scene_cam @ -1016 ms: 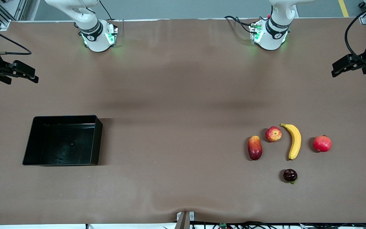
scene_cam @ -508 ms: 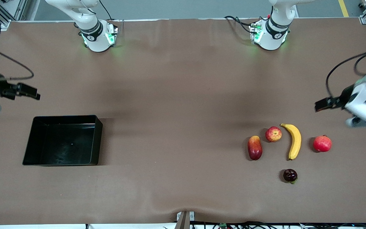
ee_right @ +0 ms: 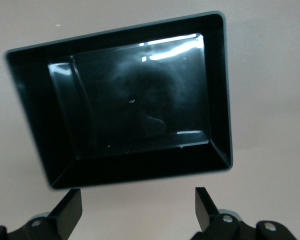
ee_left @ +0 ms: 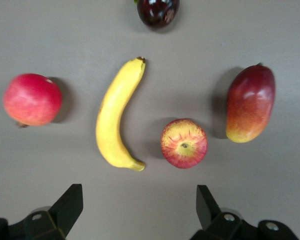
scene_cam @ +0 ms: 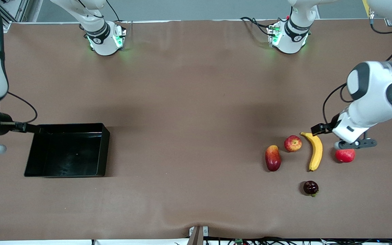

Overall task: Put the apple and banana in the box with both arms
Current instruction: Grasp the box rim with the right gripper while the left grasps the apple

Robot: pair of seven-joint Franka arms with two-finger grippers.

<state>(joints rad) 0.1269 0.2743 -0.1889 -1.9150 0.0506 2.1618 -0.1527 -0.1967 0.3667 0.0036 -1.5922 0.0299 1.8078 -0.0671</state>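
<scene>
The apple (scene_cam: 292, 143), red with yellow streaks, lies beside the long yellow banana (scene_cam: 315, 150) toward the left arm's end of the table. My left gripper (scene_cam: 319, 129) hangs open and empty over the banana's end that points at the robot bases. In the left wrist view the gripper (ee_left: 139, 200) stands just short of the banana (ee_left: 116, 117) and the apple (ee_left: 184, 143). The black box (scene_cam: 66, 153) sits empty toward the right arm's end. My right gripper (scene_cam: 32, 128) is open and empty over the table at the box's corner. In the right wrist view the gripper (ee_right: 139, 207) is just outside the box's wall (ee_right: 217, 90).
A pinkish-red round fruit (scene_cam: 345, 155) lies beside the banana, partly under the left wrist. A red-and-yellow oval fruit (scene_cam: 273, 158) lies beside the apple. A small dark fruit (scene_cam: 310, 188) lies nearer the front camera. Brown table cloth stretches between the box and the fruit.
Both arms have swung in from the table's ends. The left gripper came down over the banana's end; the right gripper came to the box's corner. No fruit has moved.
</scene>
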